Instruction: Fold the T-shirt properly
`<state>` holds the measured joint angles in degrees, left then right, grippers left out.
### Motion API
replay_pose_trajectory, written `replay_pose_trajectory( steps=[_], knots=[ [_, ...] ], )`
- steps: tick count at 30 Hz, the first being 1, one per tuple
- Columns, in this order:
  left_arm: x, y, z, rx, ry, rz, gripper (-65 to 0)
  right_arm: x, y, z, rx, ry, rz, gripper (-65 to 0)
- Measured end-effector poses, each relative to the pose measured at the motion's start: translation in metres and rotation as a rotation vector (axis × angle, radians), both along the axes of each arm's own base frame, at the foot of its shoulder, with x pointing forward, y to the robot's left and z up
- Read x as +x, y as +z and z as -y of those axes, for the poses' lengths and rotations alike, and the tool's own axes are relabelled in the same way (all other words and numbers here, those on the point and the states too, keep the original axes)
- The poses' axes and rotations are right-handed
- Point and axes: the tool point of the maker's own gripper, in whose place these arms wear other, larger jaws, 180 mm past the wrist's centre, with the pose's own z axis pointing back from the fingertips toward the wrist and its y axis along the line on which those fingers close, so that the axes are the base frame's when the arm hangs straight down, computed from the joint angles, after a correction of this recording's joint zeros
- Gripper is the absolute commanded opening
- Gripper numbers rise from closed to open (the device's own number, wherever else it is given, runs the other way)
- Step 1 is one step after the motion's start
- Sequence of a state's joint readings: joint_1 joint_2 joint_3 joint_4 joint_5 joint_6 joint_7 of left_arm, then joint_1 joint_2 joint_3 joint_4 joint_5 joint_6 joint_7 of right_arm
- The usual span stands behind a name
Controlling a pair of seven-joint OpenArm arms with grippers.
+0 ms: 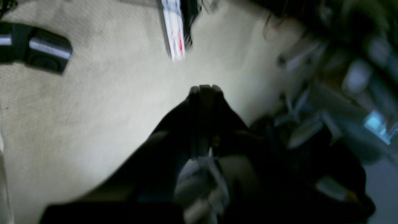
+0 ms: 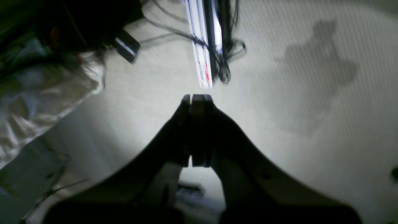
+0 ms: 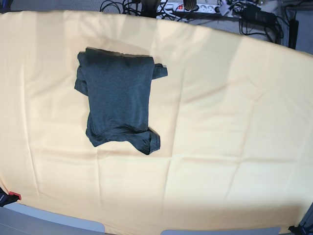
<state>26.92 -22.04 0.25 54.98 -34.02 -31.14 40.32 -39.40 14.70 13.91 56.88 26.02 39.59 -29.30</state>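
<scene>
Charcoal T-shirt (image 3: pixel 119 98) lies lengthwise, far-to-near, on base view's left | nearer right arm | right gripper (image 2: pixel 197 99) and left gripper (image 1: pixel 205 89) pressed together, empty

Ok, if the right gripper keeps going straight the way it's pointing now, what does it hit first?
Probably the white bar with its bundled cables, lying just ahead of the shut right gripper over the pale cloth. Depth is unclear in this blurred wrist view.

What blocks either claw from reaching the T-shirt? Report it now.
Nothing visible. The T-shirt lies alone on the tablecloth, with bare cloth all around it. Neither arm shows in the base view, so each claw's exact path cannot be traced.
</scene>
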Motion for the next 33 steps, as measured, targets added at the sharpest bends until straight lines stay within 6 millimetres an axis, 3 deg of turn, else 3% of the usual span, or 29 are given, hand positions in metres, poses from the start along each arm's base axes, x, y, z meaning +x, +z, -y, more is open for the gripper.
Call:
replay_pose_trajectory(
  steps=[1, 7, 11, 15, 20, 23, 29, 33],
  knots=[
    [0.008, -0.006, -0.002, 0.018, 0.002, 0.027, -65.0, 0.006, -0.006, -0.007, 0.009, 0.018, 0.015, -65.0],
    [0.053, -0.03, -0.013, 0.097, -0.006, 0.179, -65.0, 0.012, -0.045, -0.003, -0.154, 0.123, -0.013, -65.0],
    [0.064, -0.047, -0.008, 0.154, 0.012, 0.211, -65.0, 0.041, -0.06, -0.004, -0.222, 0.194, 0.042, -65.0],
    [0.05, -0.063, -0.001, 0.247, 0.011, 0.213, -65.0, 0.055, -0.068, -0.01, -0.273, 0.261, 0.083, -65.0],
    [0.032, -0.077, 0.026, 0.334, -0.113, 0.265, -65.0, 0.051, -0.07, -0.042, -0.229, 0.287, 0.102, -65.0],
    [0.035, -0.075, 0.048, 0.316, -0.066, 0.319, -65.0, 0.051, -0.071, -0.051, -0.221, 0.305, 0.108, -65.0],
    [0.018, -0.075, 0.058, 0.308, -0.044, 0.311, -65.0, 0.054, -0.071, -0.055, -0.217, 0.327, 0.132, -65.0],
    [0.027, -0.073, 0.079, 0.268, -0.014, 0.338, -65.0, 0.063, -0.071, -0.066, -0.198, 0.318, 0.15, -65.0]
  ],
)
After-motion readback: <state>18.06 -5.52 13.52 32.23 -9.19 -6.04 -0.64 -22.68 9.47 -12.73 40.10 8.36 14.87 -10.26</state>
